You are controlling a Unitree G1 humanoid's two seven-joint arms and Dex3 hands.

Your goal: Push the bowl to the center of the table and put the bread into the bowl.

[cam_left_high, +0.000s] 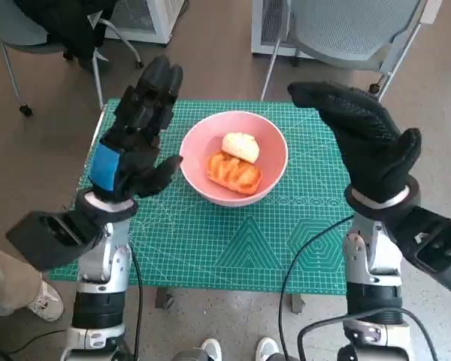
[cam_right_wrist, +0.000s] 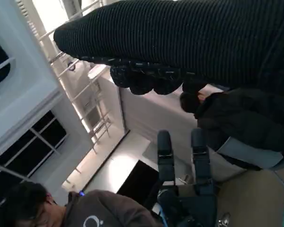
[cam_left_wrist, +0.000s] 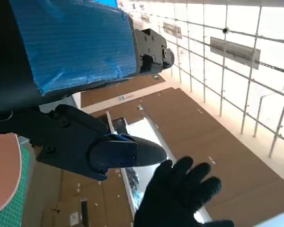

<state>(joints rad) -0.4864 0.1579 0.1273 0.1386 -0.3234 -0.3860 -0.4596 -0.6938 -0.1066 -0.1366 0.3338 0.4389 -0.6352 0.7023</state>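
Hands up on both sides: left hand (cam_left_high: 131,143) and right hand (cam_left_high: 364,139) raised above the tabletop (cam_left_high: 210,248), fingers spread, holding nothing. Between them, mid-mat, sits the pink bowl (cam_left_high: 274,150), and inside it the orange-brown bread (cam_left_high: 233,173), a paler bun (cam_left_high: 241,147) just behind, touching.

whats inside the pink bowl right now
The round pink bowl holds two pieces of bread: a golden-brown glazed pastry and a pale cream bun behind it, touching. The bowl's floor beneath them is covered, so anything under them cannot be seen.
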